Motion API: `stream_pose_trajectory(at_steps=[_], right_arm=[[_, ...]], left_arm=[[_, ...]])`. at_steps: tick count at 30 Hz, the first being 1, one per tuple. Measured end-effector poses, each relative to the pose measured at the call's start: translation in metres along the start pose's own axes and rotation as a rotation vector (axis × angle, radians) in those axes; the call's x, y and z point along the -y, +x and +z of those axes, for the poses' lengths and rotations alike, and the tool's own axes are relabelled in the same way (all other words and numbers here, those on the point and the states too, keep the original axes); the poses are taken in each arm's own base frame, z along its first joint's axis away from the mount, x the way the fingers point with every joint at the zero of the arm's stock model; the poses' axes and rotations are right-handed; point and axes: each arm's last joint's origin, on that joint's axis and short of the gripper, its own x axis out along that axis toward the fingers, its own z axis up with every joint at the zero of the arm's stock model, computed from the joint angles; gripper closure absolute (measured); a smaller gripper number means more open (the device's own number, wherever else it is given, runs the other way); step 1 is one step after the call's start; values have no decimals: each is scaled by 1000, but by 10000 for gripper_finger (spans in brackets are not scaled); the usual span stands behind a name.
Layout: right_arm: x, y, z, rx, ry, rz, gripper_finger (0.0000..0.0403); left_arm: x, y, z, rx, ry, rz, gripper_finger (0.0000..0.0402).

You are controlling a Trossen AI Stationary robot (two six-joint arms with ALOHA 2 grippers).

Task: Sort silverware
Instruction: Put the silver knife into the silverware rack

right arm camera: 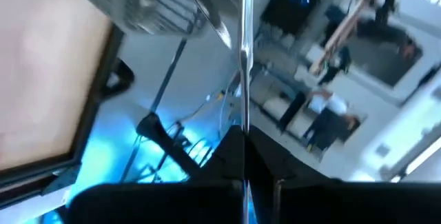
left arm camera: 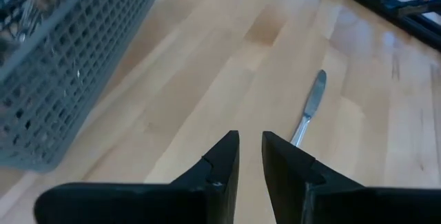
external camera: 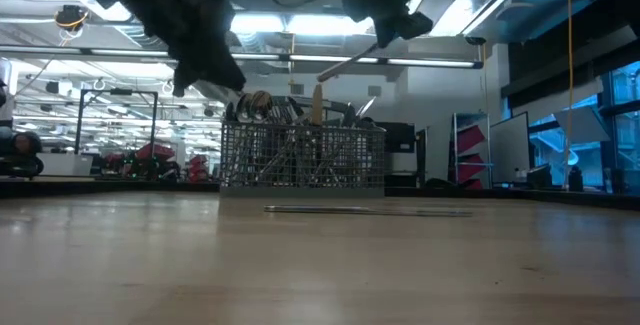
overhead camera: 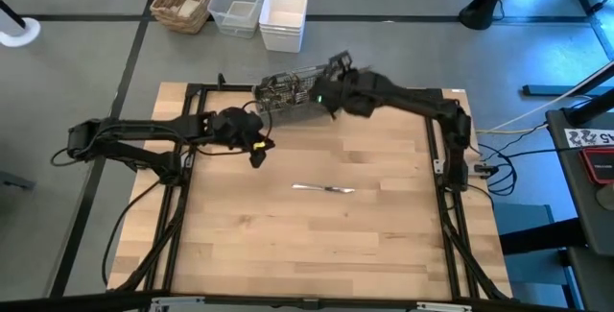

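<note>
Right now I see my right gripper (overhead camera: pixel 331 72) at the upper middle of the high view, above the grey mesh caddy (overhead camera: pixel 288 93), its jaws clamped on a thin silver utensil (right arm camera: pixel 244 52); which kind I cannot tell. More silverware (external camera: pixel 300 113) stands in the caddy. One table knife (overhead camera: pixel 324 189) lies alone mid-table, centre of frame. My left gripper (overhead camera: pixel 259 149) hovers left of centre, just beside the caddy, jaws slightly apart, holding nothing.
</note>
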Motion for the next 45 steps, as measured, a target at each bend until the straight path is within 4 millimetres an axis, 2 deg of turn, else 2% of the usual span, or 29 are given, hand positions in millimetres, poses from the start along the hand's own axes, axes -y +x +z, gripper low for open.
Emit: stream_pose_trajectory(at_steps=[7, 13, 17, 25, 29, 37, 45], right_arm=[[22, 42, -24, -66, 52, 25, 399], [25, 55, -31, -4, 52, 92, 399], [22, 61, -22, 18, -32, 110, 398], [18, 88, 8, -133, -313, 40, 398], [16, 93, 21, -123, -347, 24, 398], [13, 89, 37, -34, -384, 15, 397], [8, 93, 43, 88, -396, 74, 380]], left_arm=[[-4, 5, -14, -34, -31, 11, 345], [-7, 8, -20, -37, -52, 13, 345], [-7, 8, -20, -30, -44, 10, 345], [-6, 8, -18, -4, -18, 20, 345], [-6, 8, -18, -4, -9, 20, 345], [-6, 8, -18, -4, 27, 21, 345], [-6, 8, -18, -5, 30, 21, 345]])
